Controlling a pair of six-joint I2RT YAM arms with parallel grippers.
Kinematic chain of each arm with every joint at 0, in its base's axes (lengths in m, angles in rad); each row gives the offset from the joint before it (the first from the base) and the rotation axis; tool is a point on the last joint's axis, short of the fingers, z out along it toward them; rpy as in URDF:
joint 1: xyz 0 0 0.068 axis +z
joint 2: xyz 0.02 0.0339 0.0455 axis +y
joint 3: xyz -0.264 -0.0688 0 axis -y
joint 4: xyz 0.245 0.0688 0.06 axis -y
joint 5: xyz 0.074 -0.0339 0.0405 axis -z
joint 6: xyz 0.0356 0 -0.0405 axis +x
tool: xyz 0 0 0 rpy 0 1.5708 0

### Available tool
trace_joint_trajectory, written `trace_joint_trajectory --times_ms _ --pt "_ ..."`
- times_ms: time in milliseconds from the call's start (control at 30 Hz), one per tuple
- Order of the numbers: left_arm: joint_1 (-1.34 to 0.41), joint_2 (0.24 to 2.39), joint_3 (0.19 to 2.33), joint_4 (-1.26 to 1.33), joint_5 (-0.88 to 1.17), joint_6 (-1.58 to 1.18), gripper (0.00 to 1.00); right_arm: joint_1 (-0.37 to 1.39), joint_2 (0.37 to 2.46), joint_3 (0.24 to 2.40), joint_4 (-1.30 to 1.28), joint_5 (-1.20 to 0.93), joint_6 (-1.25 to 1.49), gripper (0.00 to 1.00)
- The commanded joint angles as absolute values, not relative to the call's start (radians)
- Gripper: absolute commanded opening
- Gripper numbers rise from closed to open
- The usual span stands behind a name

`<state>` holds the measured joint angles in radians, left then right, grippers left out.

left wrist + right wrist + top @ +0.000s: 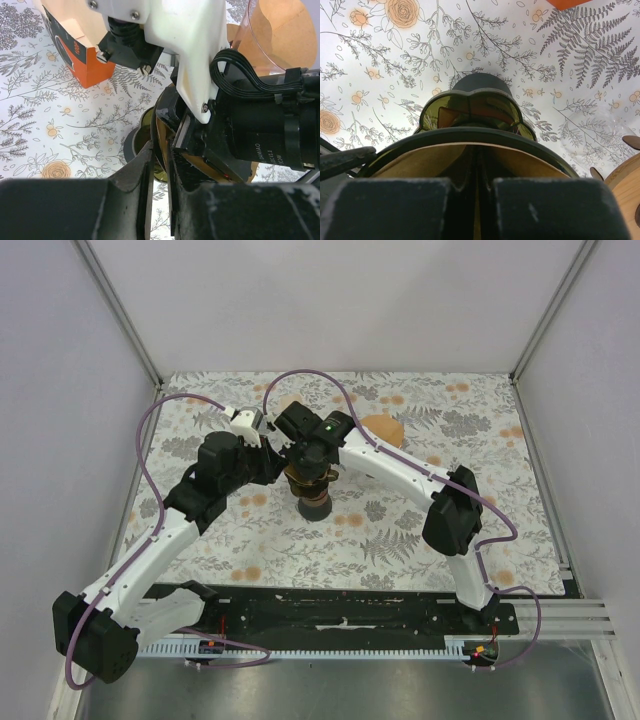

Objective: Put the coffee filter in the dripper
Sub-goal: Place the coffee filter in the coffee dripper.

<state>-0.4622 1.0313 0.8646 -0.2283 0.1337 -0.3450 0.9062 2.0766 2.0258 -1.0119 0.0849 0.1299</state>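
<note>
The coffee filter sits inside the mouth of the dripper, its brown paper wall curving just within the dark rim. The dripper itself stands upright near the middle of the flowered tablecloth, with an olive-tinted body and a black foot showing past the rim. From above, the dripper lies right under both of my wrists, which meet over it from either side. My right gripper comes down inside the filter, its two fingers pressed flat together, and I read that as a push on the filter, down into the dripper. My left gripper reaches in from the other side. Its fingers stand only a narrow slot apart, and the dripper's rim and a strip of the filter's brown edge run into that slot. Whether the pads actually bear on them I cannot tell. The white shell of my right wrist fills the view just above the left fingers. Farther out, an orange box stands on the cloth behind the dripper, and a clear cup of spare filters is off to its right, with a round wooden piece beside it.
</note>
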Motion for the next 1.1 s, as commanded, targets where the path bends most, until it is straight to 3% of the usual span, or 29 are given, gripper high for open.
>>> trace_joint_trajectory --times_ms 0,200,367,633,1000,1067 --pt "-0.466 1.025 0.859 -0.178 0.158 -0.342 0.19 0.91 2.034 2.068 -1.002 0.058 0.107 0.09" --pt "-0.466 1.022 0.857 -0.173 0.161 -0.341 0.17 0.908 1.979 2.088 -1.002 0.043 0.083 0.19" --pt "-0.466 1.02 0.856 -0.172 0.164 -0.337 0.17 0.907 1.979 2.075 -1.0 0.037 0.086 0.21" --pt "-0.466 1.014 0.856 -0.167 0.166 -0.33 0.18 0.904 1.996 1.958 -0.98 0.074 0.074 0.0" --pt "-0.466 1.017 0.857 -0.167 0.167 -0.325 0.18 0.897 2.002 1.945 -0.956 0.051 0.074 0.0" --pt "-0.466 1.016 0.859 -0.167 0.166 -0.325 0.18 0.897 1.984 1.96 -0.96 0.052 0.068 0.04"
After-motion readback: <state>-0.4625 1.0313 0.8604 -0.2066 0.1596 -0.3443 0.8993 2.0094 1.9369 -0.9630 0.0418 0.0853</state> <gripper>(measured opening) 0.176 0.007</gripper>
